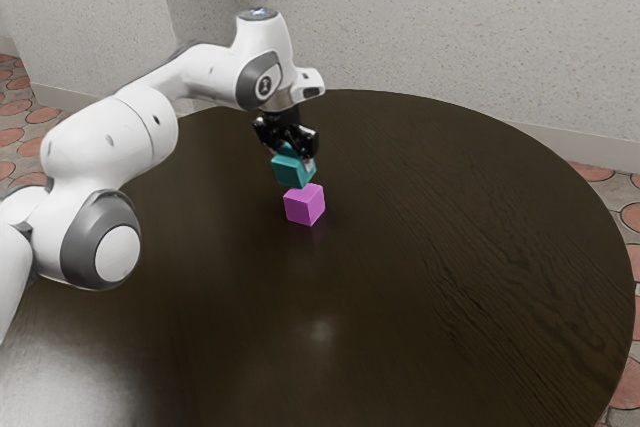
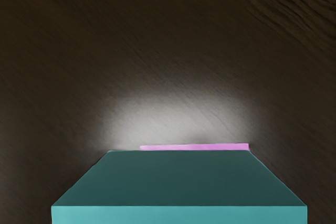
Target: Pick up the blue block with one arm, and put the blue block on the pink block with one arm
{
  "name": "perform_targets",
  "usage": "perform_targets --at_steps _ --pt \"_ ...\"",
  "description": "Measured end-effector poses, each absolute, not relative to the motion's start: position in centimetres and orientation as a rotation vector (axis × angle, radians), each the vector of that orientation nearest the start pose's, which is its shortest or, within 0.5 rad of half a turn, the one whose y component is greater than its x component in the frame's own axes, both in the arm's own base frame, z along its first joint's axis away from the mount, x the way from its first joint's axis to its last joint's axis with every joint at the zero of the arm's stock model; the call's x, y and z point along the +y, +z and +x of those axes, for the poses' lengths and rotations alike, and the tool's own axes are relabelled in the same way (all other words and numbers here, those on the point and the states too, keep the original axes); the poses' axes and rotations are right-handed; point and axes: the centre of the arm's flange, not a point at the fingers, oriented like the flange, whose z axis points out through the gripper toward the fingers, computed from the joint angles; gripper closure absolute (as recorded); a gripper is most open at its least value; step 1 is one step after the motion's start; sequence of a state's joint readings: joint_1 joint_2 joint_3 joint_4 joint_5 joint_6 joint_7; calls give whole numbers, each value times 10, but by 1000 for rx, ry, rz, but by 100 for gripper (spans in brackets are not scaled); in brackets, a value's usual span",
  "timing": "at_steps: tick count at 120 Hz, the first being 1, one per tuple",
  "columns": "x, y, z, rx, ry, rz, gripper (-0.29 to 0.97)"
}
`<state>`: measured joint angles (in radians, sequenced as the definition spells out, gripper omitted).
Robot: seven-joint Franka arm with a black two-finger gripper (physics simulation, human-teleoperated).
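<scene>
Closest to the lens, the blue block [image 2: 178, 187], a smooth teal cube, is clamped between the fingers of the black gripper [image 1: 296, 154]. It hangs directly above the pink block [image 1: 303, 204], a matte cube. Whether they touch cannot be determined. The pink block rests on the round, dark wood-grain table [image 1: 480, 277].

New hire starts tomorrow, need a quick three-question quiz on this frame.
1. True or false: the end effector is shut on the blue block.
2. What sits just below the held block? A) pink block B) a bowl C) a red block
3. Fill in: the pink block rests on the dark ___.

Key: 1 true; 2 A; 3 table.
</scene>
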<state>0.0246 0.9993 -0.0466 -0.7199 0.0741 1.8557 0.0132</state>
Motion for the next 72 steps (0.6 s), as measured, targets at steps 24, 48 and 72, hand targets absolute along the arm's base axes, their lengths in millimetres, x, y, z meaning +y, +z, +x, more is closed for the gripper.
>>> perform_targets --at_steps 24,48,72 --pt "5 359 805 47 -205 -3104 37" --pt "2 359 805 52 -207 -3110 37" --pt "1 357 805 55 -204 -3115 26"
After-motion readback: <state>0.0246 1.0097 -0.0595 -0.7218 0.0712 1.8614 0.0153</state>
